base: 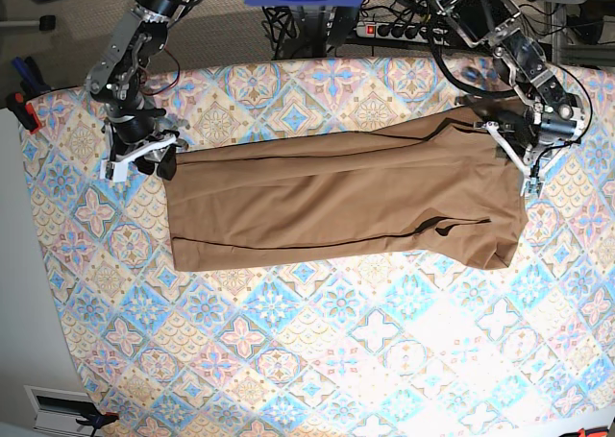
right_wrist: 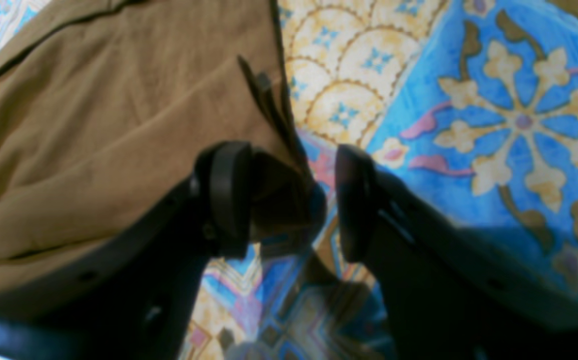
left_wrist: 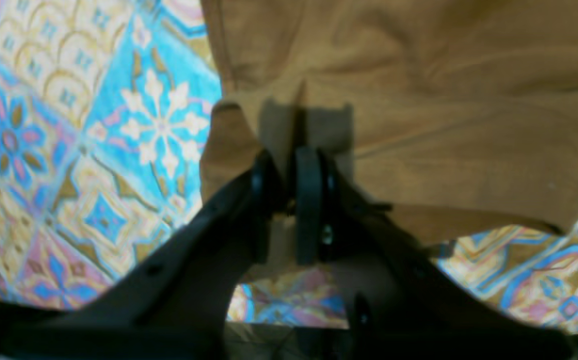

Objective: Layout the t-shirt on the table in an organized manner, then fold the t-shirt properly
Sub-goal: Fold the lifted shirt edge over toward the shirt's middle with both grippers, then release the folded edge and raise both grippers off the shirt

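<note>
The tan-brown t-shirt (base: 336, 202) lies folded lengthwise in a long band across the table (base: 288, 341), with wrinkles near its right end. My right gripper (base: 159, 158) is at the band's left end. In the right wrist view it (right_wrist: 289, 155) is open and low over the t-shirt (right_wrist: 93, 125) edge, where a raised pinch of cloth sits beside one finger and patterned table (right_wrist: 469, 125) lies under the other. My left gripper (base: 514, 154) is at the right end. In the left wrist view it (left_wrist: 289, 160) hovers over the t-shirt (left_wrist: 444, 100), its pads a narrow slit apart, near the bare table (left_wrist: 93, 125).
A power strip (base: 389, 29) and cables sit behind the table's far edge. Clamps (base: 24, 82) grip the table's left edge. Both arm bases stand along the far side. Patterned cloth stretches toward the near edge in front of the t-shirt.
</note>
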Robot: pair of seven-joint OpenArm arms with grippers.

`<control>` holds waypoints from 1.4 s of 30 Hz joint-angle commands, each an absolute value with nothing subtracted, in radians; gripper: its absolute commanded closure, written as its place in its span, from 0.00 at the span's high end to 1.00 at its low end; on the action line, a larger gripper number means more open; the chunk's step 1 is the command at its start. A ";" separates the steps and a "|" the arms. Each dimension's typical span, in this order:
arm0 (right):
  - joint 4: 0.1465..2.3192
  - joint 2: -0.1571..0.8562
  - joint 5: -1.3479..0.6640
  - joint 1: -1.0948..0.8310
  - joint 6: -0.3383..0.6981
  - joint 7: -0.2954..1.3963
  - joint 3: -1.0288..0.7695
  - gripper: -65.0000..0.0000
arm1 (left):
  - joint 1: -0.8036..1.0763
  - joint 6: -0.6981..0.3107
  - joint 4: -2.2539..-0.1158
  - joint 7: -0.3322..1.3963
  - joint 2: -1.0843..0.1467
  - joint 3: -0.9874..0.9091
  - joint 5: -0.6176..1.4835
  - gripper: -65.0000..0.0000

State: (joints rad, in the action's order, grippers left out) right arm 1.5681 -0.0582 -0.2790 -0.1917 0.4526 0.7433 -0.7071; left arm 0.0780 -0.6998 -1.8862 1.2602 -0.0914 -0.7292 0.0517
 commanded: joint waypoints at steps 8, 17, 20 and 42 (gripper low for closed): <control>1.587 -0.048 -0.291 -0.183 0.458 0.723 -0.710 0.41 | 0.070 -0.698 -1.949 1.241 -0.091 -0.754 0.062 0.12; 1.587 -0.048 -0.291 -0.183 0.458 0.723 -0.710 0.41 | 0.073 -0.698 -1.989 1.144 -0.039 -0.868 0.160 0.12; 1.587 -0.048 -0.291 -0.183 0.456 0.723 -0.716 0.40 | 0.064 -0.698 -1.991 1.107 -0.002 -0.974 0.232 0.12; 1.589 -0.048 -0.291 -0.183 0.456 0.723 -0.765 0.40 | 0.091 -0.698 -1.917 1.018 0.001 -0.981 0.371 0.11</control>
State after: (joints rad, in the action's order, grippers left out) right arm 1.5681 -0.0559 -0.2768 -0.1905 0.4526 0.7437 -0.7601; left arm 0.0910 -0.6994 -1.9068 1.0313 0.0135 -0.9745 0.3721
